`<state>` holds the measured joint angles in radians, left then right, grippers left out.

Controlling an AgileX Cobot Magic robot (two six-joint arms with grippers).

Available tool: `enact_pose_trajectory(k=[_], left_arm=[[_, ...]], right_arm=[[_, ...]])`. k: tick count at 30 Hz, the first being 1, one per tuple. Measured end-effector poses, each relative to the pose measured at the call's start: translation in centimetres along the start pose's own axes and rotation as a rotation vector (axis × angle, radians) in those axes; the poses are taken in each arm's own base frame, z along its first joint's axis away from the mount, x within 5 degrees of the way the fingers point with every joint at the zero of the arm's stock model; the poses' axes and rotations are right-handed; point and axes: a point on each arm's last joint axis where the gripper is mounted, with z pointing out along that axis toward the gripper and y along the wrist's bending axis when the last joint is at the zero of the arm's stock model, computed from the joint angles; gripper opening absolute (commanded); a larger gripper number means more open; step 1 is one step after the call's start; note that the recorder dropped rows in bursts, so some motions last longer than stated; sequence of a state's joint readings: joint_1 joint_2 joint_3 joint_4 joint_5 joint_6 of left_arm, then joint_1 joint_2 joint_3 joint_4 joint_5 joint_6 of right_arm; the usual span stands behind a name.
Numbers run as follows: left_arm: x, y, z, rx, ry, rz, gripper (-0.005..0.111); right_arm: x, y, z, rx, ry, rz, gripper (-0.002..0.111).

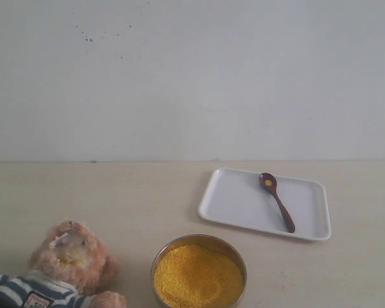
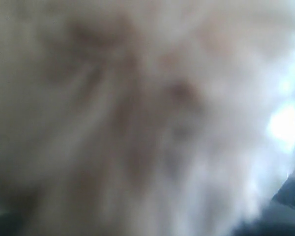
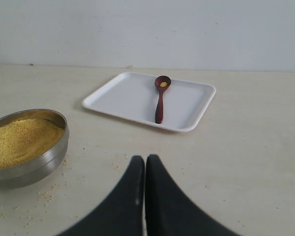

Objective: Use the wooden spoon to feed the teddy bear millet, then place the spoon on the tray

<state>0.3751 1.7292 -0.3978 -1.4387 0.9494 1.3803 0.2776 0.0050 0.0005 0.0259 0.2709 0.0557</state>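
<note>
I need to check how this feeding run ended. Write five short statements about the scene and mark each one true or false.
1. The wooden spoon lies on the tray. True.
2. The spoon's bowl is clean. False: a few yellow grains sit in it.
3. The right gripper is shut and holds nothing. True.
4. The metal bowl of millet stands on the tray. False: it stands on the table, apart from the tray.
5. In the exterior view, the teddy bear sits to the right of the tray. False: it sits at the lower left, on the far side of the bowl from the tray.
</note>
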Motion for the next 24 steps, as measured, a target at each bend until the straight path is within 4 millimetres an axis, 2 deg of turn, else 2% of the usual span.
enact_pose_trajectory(k=[3, 5, 8, 11, 19, 24], left_arm=[[0.1, 0.4, 0.4, 0.015, 0.018, -0.024, 0.014], [0.2, 0.5, 0.5, 0.023, 0.022, -0.025, 0.03], [0.1, 0.5, 0.5, 0.026, 0.018, -0.022, 0.061], [0.1, 0.6, 0.5, 0.022, 0.016, -0.02, 0.078], [-1.2, 0.7, 0.2, -0.028, 0.084, -0.035, 0.078], [-2.8, 0.6, -2.7, -0.094, 0.046, -0.06, 0.078]], right_arm=[[0.0, 0.0, 0.0, 0.0, 0.0, 0.0, 0.0], [0.0, 0.0, 0.0, 0.0, 0.0, 0.0, 0.0], [0.0, 0.0, 0.0, 0.0, 0.0, 0.0, 0.0], [0.0, 0.0, 0.0, 0.0, 0.0, 0.0, 0.0], [0.0, 0.0, 0.0, 0.0, 0.001, 0.0, 0.0], [0.0, 0.0, 0.0, 0.0, 0.002, 0.0, 0.0]])
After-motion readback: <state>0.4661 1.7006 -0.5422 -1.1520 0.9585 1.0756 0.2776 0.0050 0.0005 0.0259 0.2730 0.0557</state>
